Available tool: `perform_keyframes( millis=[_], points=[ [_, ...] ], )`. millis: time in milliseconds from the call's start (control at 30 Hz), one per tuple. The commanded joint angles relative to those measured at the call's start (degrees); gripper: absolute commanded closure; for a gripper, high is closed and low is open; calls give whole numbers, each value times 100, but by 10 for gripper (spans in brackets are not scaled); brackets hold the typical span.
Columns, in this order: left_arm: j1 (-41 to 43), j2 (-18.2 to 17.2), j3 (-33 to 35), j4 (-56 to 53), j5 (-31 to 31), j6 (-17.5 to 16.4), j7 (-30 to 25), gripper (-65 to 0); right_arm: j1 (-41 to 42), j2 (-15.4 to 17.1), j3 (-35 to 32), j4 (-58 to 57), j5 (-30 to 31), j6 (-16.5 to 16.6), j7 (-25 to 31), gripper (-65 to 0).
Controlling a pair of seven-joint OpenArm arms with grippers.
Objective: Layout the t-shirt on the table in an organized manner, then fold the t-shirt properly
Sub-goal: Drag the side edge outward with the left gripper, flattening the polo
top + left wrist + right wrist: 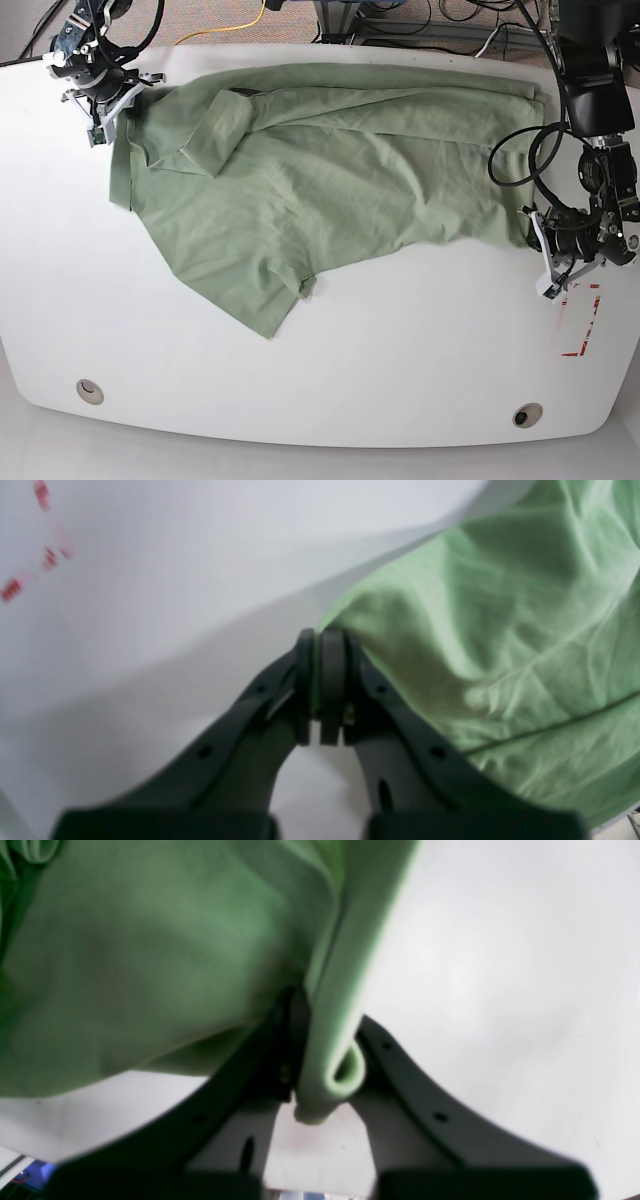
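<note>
The sage-green t-shirt lies crumpled across the far half of the white table, collar toward the left and one sleeve pointing at the near edge. At the shirt's right end my left gripper is shut on its edge. In the left wrist view the left gripper pinches a thin sliver of the t-shirt between closed pads. At the far left corner my right gripper is shut on the shirt. The right wrist view has the right gripper clamped on a rolled fold of the t-shirt.
A red tape rectangle is marked on the table just in front of the left gripper, and shows blurred as red tape in the left wrist view. Two round cable holes sit near the front edge. Cables run behind the table.
</note>
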Motion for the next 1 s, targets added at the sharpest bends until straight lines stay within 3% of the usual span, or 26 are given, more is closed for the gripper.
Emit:
perform_keyframes(
  millis=[0,500,967],
  points=[
    [-297,-125,180,72,179,-6,-85,0,-31,45,32,24,-62,8,-70,-13],
    [-508,-256,452,63,794,-6,-577,0,-31,54,32,24,-62,8,-70,-13],
    [-631,-573,452,63,874,-6,-674,0,-13,54,32,24,-106,8,-70,-13]
  ],
)
